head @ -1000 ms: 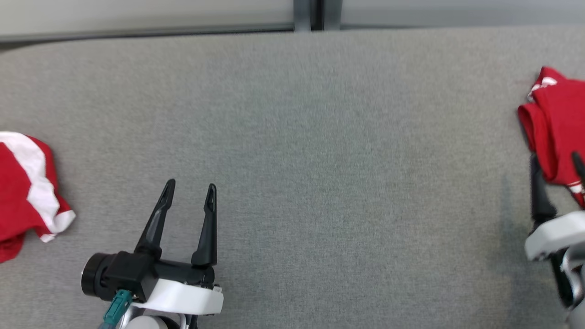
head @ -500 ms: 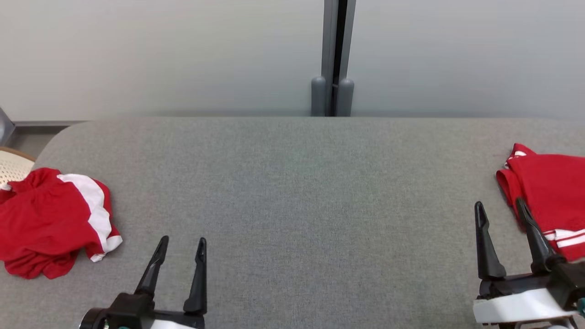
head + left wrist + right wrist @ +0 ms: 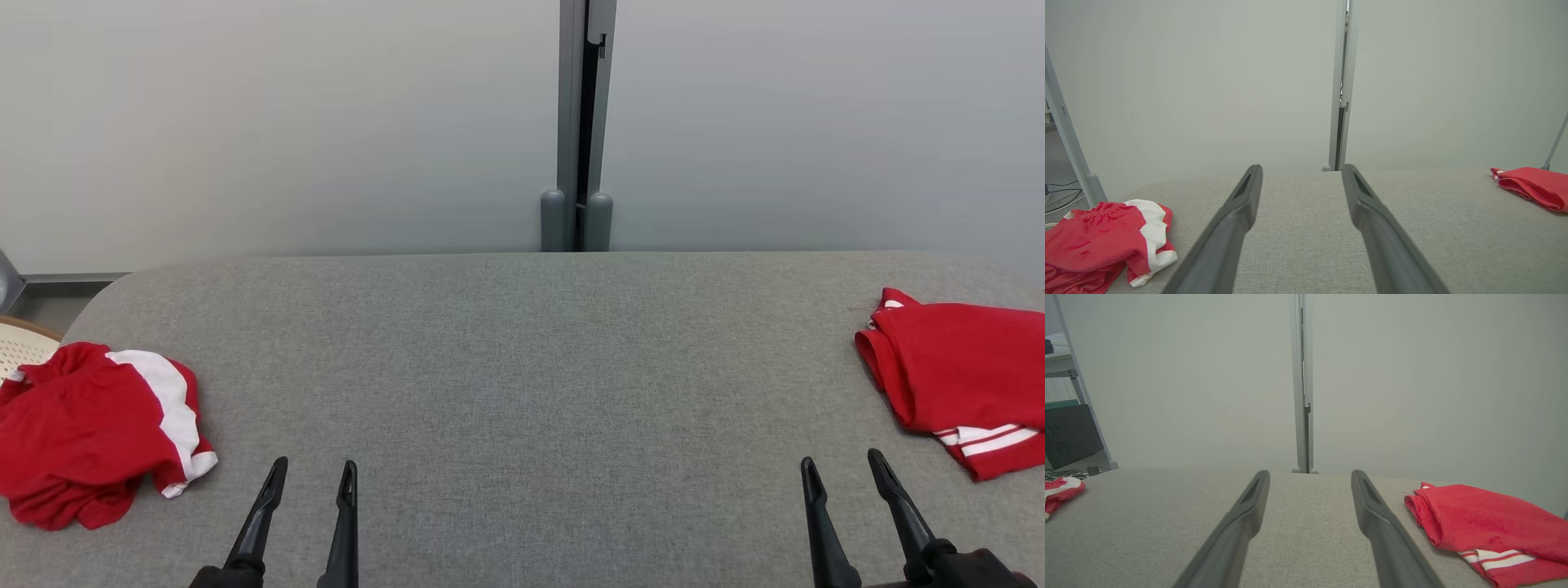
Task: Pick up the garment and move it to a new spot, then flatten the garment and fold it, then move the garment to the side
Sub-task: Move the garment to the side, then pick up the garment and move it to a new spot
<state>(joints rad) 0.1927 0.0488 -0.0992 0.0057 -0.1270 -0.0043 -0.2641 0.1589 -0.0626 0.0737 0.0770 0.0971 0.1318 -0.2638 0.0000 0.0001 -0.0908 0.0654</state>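
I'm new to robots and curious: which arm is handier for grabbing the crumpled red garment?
Left. The left gripper, open, is nearest the crumpled garment; the right gripper is across the table.

Red and white on grey
Crumpled garment [image 3: 82, 425] red with a broad white band; folded garment [image 3: 955, 367] red with thin white stripes; table [image 3: 522, 367] flecked grey.

Head view: L gripper [image 3: 314, 464] & R gripper [image 3: 842, 457] cut off at 6 o'clock edge, bodies mostly out of frame. Folded garment [image 3: 955, 367] clipped at 3, crumpled garment [image 3: 73, 425] at 9. Pale woven thing [image 3: 20, 347] near 9: mostly cut off, can't tell what.
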